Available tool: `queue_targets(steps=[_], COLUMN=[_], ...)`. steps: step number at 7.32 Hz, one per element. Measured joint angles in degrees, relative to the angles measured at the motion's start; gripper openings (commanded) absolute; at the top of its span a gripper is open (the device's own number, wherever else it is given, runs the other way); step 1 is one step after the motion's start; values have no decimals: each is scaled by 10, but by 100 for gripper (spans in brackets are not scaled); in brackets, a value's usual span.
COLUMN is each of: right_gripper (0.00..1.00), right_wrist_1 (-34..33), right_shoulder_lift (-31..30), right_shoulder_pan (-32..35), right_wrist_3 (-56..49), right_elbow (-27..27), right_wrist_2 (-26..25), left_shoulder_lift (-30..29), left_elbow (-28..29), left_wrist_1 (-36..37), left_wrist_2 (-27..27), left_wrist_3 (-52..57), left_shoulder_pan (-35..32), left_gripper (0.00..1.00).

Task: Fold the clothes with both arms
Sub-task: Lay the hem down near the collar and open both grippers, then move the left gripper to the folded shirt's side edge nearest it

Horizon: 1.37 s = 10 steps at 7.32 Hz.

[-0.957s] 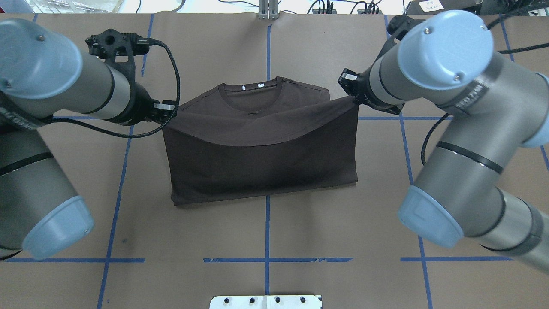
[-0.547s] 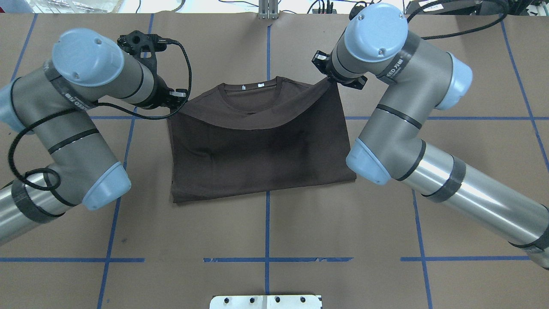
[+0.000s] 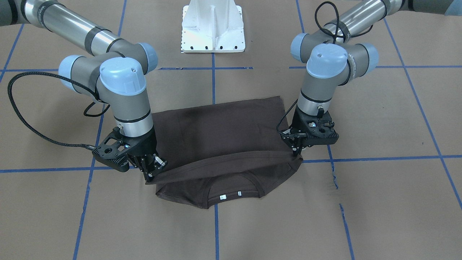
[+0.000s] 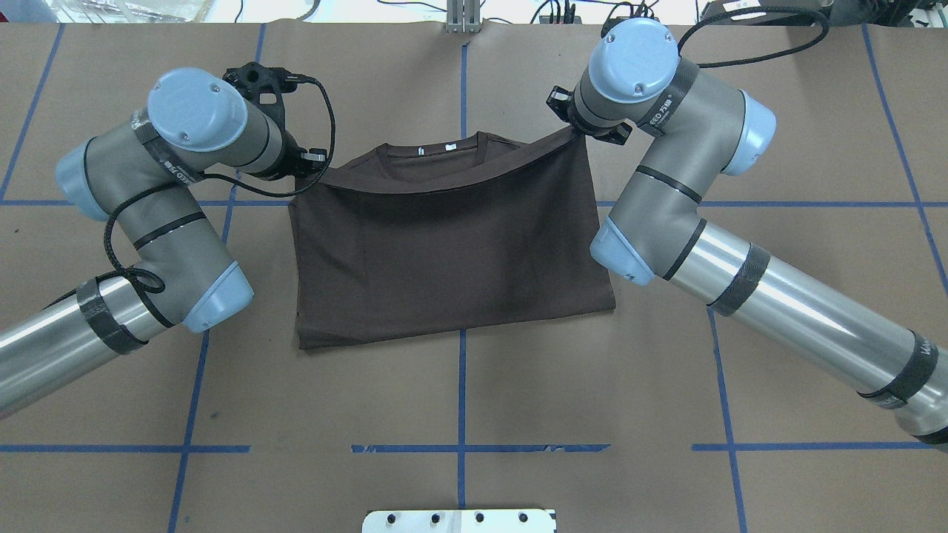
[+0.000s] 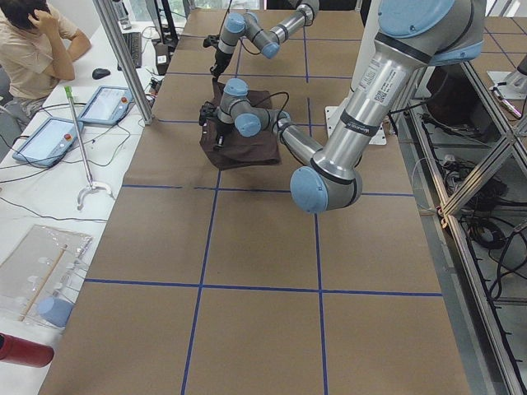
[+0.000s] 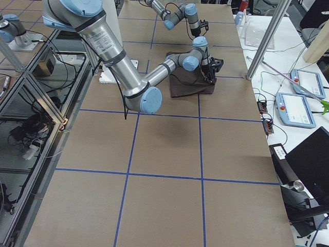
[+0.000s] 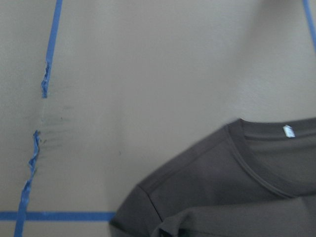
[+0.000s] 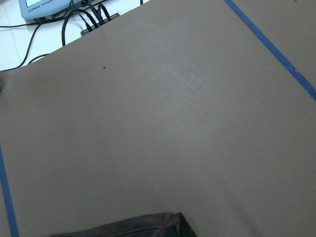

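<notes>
The dark brown T-shirt (image 4: 452, 252) lies on the brown table, its lower half folded up over itself. The ribbed collar with white tags (image 4: 433, 150) still shows at the far edge, also in the front-facing view (image 3: 231, 196). My left gripper (image 4: 302, 172) is shut on the left corner of the raised hem, also seen in the front-facing view (image 3: 296, 153). My right gripper (image 4: 574, 133) is shut on the right corner, also seen there (image 3: 149, 177). The hem sags between them just above the shoulders. The left wrist view shows the collar and shoulder (image 7: 222, 182).
The white pedestal base (image 3: 213, 27) stands at the robot's side of the table. Blue tape lines (image 4: 461, 385) (image 3: 334, 173) cross the brown paper, torn near the left gripper. A seated operator (image 5: 33, 49) and tablets (image 5: 41, 136) are beyond the far edge.
Both grippers have carried the hem farther from the robot toward the collar. The folded layer now covers most of the chest, and both arms have stretched out lower.
</notes>
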Motion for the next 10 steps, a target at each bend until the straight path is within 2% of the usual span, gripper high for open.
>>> queue_targets(steps=[1,2,3,5,8,9,10], right_gripper=[0,99,100,100,100,100,100], right_wrist_1=[2,2,2,2,5,5,5], right_shoulder_lift=[0,1,1,3,-1,-2,-3], right_shoulder_pan=[0,-1,-3,-5,0,0,1], right_wrist_3=[-1,-2,-13,-69,-127,-130,-132], right_elbow=[-9,-15,-19,-17,9,12,14], right_wrist_2=[0,0,-2,-8,11,13,13], left_shoulder_lift=[0,1,2,8,91,122,142], left_elbow=[12,17,18,-4,-146,-183,-202], left_wrist_1=[-9,-13,-14,-12,-8,-10,-12], left_wrist_2=[1,1,0,-1,-4,-2,1], left_wrist_3=[1,1,7,48,45,18,-15], left_shoulder_pan=[0,0,1,0,37,70,99], left_gripper=[0,80,100,100,100,94,62])
